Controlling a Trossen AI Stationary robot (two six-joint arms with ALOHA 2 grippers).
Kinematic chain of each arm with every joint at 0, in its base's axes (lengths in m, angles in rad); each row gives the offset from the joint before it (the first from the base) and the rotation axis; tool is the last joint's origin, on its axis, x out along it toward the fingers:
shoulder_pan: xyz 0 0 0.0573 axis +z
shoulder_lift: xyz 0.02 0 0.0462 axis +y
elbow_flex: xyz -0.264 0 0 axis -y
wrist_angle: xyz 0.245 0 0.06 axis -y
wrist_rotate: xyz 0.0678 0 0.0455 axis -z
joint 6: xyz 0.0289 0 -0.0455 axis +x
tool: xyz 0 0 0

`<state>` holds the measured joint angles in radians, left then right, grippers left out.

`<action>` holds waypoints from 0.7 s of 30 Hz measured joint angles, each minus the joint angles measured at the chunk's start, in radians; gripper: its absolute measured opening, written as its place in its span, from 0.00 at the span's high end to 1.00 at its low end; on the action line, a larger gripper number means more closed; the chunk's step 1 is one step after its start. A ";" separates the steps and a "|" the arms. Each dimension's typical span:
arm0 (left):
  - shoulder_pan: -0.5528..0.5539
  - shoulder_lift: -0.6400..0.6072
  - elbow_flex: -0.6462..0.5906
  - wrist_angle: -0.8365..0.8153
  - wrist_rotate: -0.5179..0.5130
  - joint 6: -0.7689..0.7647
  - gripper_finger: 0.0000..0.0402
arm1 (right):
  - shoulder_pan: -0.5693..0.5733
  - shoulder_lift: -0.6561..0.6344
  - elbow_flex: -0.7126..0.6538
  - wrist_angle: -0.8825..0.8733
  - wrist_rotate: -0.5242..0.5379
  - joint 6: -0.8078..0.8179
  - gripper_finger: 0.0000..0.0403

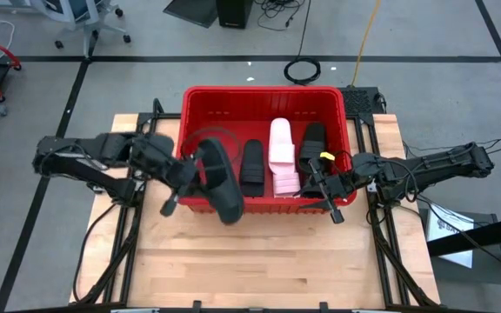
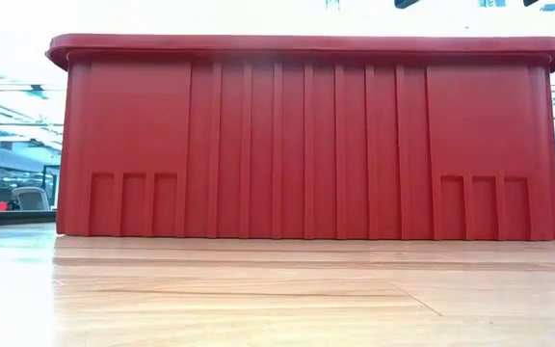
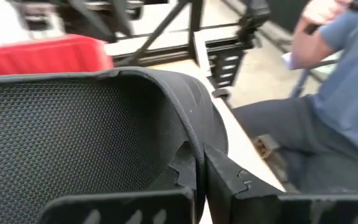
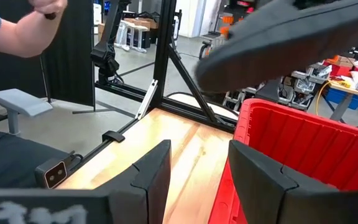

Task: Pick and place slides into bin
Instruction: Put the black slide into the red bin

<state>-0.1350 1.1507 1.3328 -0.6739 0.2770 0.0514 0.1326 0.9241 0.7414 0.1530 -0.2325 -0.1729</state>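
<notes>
The black slide (image 1: 220, 184) I'm carrying sits clamped in my left gripper (image 1: 190, 176), hanging over the bin's (image 1: 200, 94) near rim, half inside, half out. 5 slides already lie in the bin just beyond it. My right gripper (image 1: 322, 180) waits above the same rim farther along, fingers apart and holding nothing. Releasing now, I'd risk the slide tipping back onto the table (image 1: 259, 261).

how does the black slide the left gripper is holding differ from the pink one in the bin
The held black slide hangs over the near rim of the bin, gripped by the left gripper; the pink slide lies inside, untouched. One is matte black, the other pale pink. The black one is tilted; the pink one lies straight, front to back. Both look similar in size.
</notes>
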 joint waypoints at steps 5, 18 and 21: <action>0.100 0.000 0.083 -0.110 -0.024 0.089 0.99 | 0.000 0.000 0.000 0.000 0.000 -0.022 0.63; 0.435 0.044 0.138 -0.199 0.022 0.304 0.98 | 0.000 0.000 0.000 -0.008 0.180 -0.025 0.63; 0.526 0.071 0.138 -0.225 0.055 0.351 0.99 | -0.014 0.000 0.000 -0.009 0.218 -0.036 0.63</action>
<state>0.3906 1.2214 1.4704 -0.8986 0.3317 0.4023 0.1183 0.9241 0.7414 0.1440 -0.0144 -0.2085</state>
